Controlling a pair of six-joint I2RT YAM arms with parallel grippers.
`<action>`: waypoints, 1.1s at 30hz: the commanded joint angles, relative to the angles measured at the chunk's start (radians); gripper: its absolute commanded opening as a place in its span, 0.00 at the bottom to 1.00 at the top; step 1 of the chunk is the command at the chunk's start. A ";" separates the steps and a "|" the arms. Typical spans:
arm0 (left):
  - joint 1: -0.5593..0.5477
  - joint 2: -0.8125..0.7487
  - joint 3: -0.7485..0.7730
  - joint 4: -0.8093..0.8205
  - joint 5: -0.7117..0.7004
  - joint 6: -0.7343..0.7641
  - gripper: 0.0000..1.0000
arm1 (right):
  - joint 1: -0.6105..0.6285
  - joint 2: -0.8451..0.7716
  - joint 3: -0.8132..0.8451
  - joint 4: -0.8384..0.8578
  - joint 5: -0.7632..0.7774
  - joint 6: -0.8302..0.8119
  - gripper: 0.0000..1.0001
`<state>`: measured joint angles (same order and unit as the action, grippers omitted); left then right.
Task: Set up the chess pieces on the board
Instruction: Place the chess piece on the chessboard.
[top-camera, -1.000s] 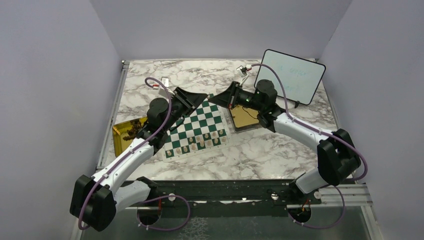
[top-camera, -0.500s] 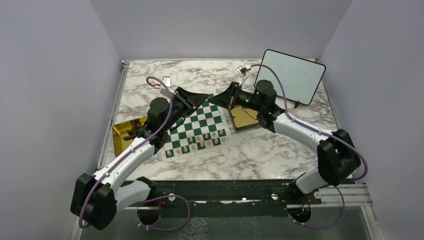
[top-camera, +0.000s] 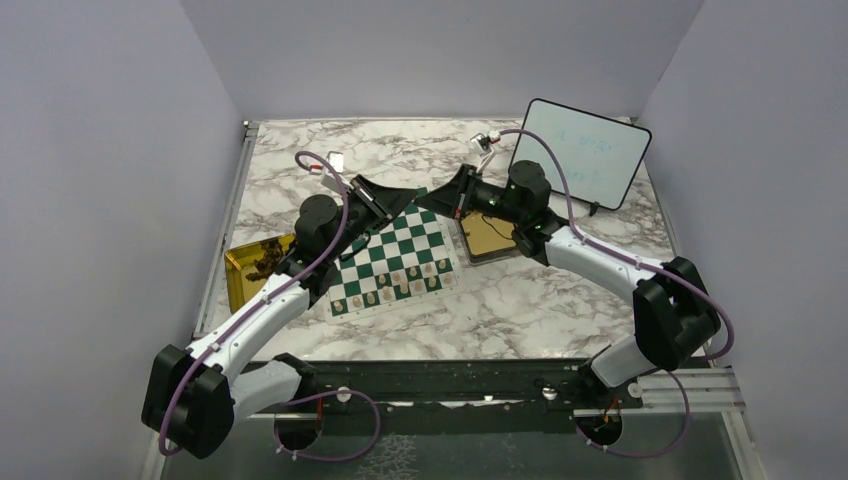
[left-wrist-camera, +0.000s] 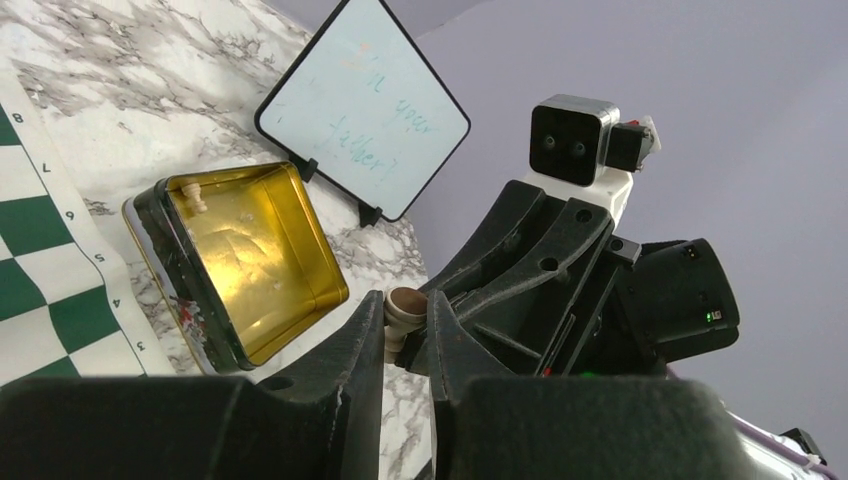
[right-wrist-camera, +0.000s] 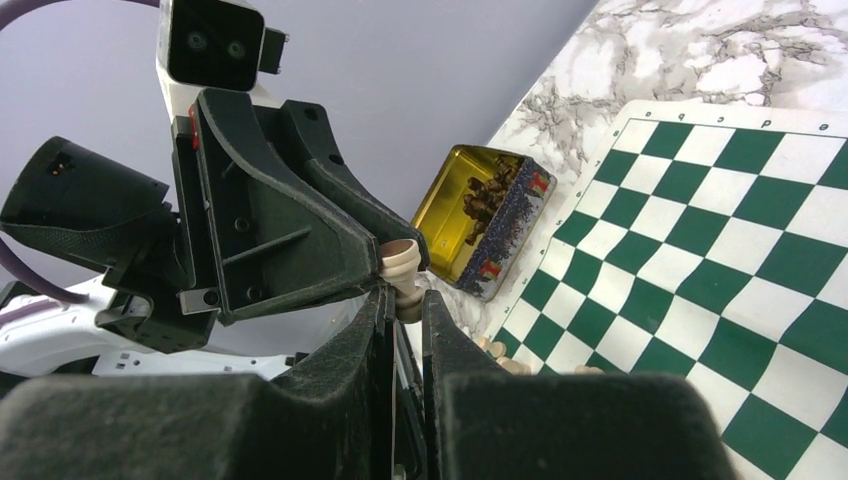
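A cream piece (right-wrist-camera: 401, 265) is being pinched from both sides at once: the left pincer (left-wrist-camera: 405, 322) and the right pincer (right-wrist-camera: 403, 300) are each being held nearly shut on it, tip to tip, over the board's (top-camera: 398, 245) far corner. More pieces (top-camera: 395, 282) are being seen standing on its near rows.

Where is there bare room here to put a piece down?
Free: middle rows of the board, and the marble table between it and the arm bases. Crowded: cream pieces line its near rows; the left pincer and right pincer meet over its far corner.
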<state>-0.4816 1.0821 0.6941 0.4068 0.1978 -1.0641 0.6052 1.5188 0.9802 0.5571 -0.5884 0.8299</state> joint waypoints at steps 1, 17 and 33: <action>0.000 -0.005 0.011 0.032 0.051 0.061 0.01 | 0.011 0.008 -0.002 -0.004 0.011 -0.035 0.15; 0.140 0.011 0.040 -0.106 0.481 0.180 0.00 | 0.011 -0.169 0.072 -0.424 -0.013 -0.687 0.45; 0.152 0.089 0.145 -0.273 0.750 0.204 0.00 | 0.014 -0.198 -0.044 -0.348 -0.188 -1.359 0.67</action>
<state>-0.3347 1.1698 0.8444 0.0875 0.8627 -0.8066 0.6125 1.3533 0.9428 0.1352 -0.7574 -0.4137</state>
